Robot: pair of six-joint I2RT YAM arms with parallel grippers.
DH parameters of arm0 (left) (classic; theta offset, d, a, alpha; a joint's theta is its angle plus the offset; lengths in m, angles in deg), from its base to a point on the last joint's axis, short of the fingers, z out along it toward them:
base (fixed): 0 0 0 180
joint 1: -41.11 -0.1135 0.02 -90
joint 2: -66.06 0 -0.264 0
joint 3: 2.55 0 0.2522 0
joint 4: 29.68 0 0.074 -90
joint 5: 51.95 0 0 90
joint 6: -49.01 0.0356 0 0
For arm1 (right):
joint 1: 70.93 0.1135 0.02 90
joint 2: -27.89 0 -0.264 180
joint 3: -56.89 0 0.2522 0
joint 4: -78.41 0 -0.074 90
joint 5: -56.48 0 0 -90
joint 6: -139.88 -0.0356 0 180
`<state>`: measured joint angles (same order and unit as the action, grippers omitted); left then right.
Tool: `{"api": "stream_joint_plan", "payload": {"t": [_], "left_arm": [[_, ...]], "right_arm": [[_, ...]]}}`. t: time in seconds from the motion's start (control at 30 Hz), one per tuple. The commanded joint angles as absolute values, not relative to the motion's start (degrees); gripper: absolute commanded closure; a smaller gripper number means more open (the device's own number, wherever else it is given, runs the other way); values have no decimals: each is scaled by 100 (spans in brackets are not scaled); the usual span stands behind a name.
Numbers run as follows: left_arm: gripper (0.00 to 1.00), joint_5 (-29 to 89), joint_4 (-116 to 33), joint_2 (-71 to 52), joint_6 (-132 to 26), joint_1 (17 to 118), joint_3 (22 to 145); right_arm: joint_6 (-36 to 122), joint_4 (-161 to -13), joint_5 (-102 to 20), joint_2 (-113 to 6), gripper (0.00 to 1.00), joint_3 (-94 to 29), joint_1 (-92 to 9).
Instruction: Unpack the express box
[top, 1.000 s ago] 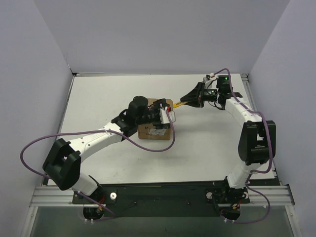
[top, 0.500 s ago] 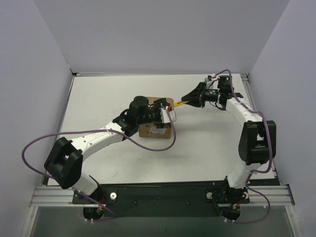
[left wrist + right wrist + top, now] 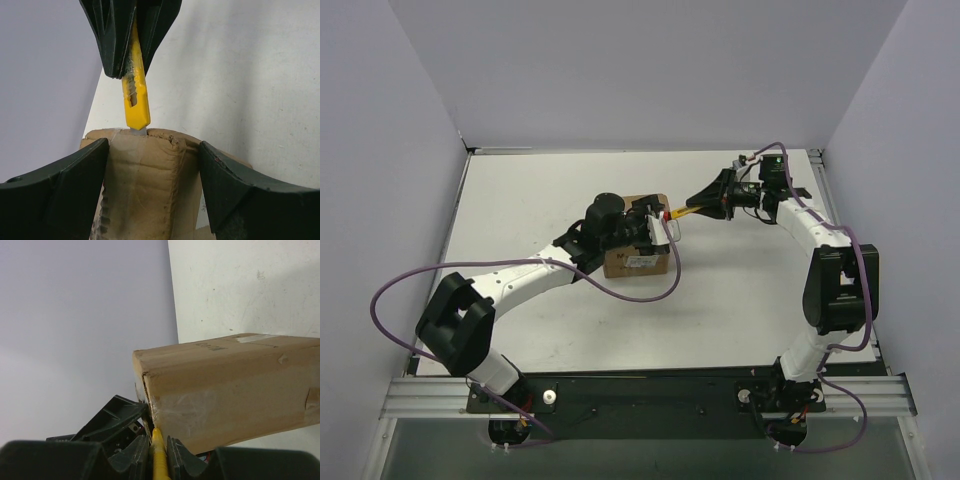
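The express box [image 3: 638, 258], a brown taped carton, is held up over the table's middle. My left gripper [image 3: 650, 224] straddles its top, and the box moves with it. In the left wrist view the dark fingers [image 3: 65, 185] flank the box [image 3: 145, 185], the left one against its edge. My right gripper [image 3: 700, 203] is shut on a yellow utility knife [image 3: 682, 211], which points left at the box. The knife [image 3: 136, 95] comes down from the right gripper [image 3: 131, 70], and its blade tip meets the box's far taped edge. In the right wrist view the knife [image 3: 159, 462] sits between the shut fingers, at the box's [image 3: 230, 385] taped corner seam.
A purple cable [image 3: 665, 285] loops above the white table [image 3: 520, 200] just in front of the box. Grey walls close the left, far and right sides. A metal rail [image 3: 650, 395] with both arm bases runs along the near edge.
My left arm has carried the box a little farther away and right, toward the knife. The knife tip now meets the box's edge. The right arm has barely moved.
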<state>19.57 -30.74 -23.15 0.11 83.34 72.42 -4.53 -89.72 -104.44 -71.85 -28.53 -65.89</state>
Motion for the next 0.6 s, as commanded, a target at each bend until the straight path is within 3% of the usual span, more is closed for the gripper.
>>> {"api": "stream_joint_plan", "payload": {"t": [0.0, 0.2, 0.57], "left_arm": [[20, 2899, -2736, -2535, 129, 8145, 7423], [21, 2664, -2982, -2526, -267, 8057, 7598], [20, 1222, -3430, -1947, -802, 8101, 7466]], "right_arm": [[-189, -8194, -11192, -6870, 100, -2807, -6390], [1567, -6446, -10455, -6625, 100, -3561, -6504], [2957, -5558, -9179, -6870, 100, -5363, -7084]]}}
